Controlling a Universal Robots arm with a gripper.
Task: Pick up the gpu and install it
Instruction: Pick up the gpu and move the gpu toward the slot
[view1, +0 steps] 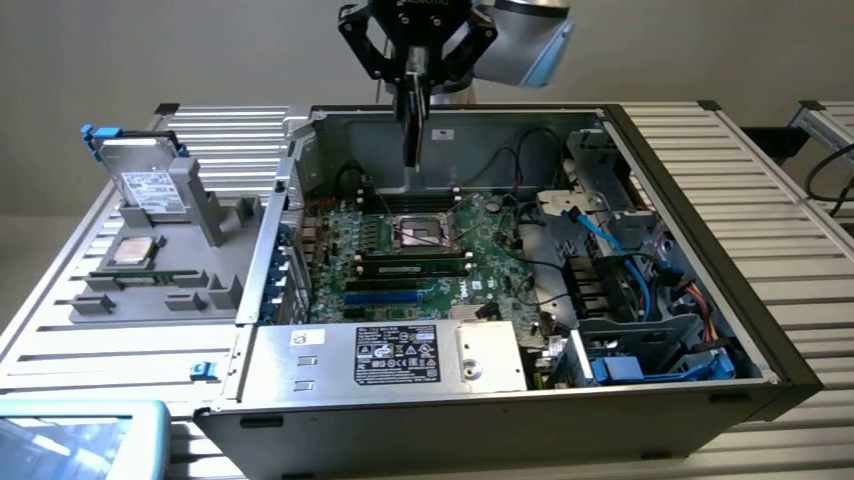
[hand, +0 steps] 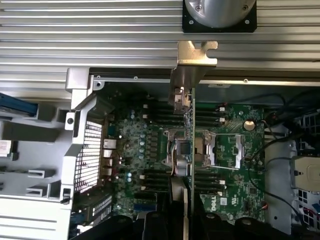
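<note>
Work surface: a ribbed aluminium table (view1: 747, 170) against a plain grey wall (view1: 160, 50). At 9 o'clock from the computer case in the exterior view stands a grey holder tray (view1: 200, 300). It carries a hard drive (view1: 147, 188) upright at its far end, a processor chip (view1: 130, 250) lying flat, and a narrow memory stick (view1: 134, 277) nearer the camera. The open computer case (view1: 787, 330) occupies the centre, with the motherboard (view1: 481, 270) (hand: 235, 165) exposed on its floor and the processor socket (view1: 424, 230) (hand: 212, 150) near the board's middle. At 6 o'clock inside the case sits the labelled power supply (view1: 400, 355). At 12 o'clock, above the case's far wall, the gripper (view1: 418, 72) (hand: 187, 222) hangs from the arm. Its jaws are drawn narrow onto the upper edge of the gpu (view1: 412, 125) (hand: 188, 165), which it holds. The card hangs vertically, edge-on to the exterior view, apart from the motherboard and not seated in any slot. In the wrist view the card's thin edge runs across the socket area, and its silver end bracket (hand: 196, 57) lies over the table just past the case wall. At 3 o'clock are blue cables (view1: 594, 230), and at 4 o'clock a drive cage (view1: 641, 340).
</note>
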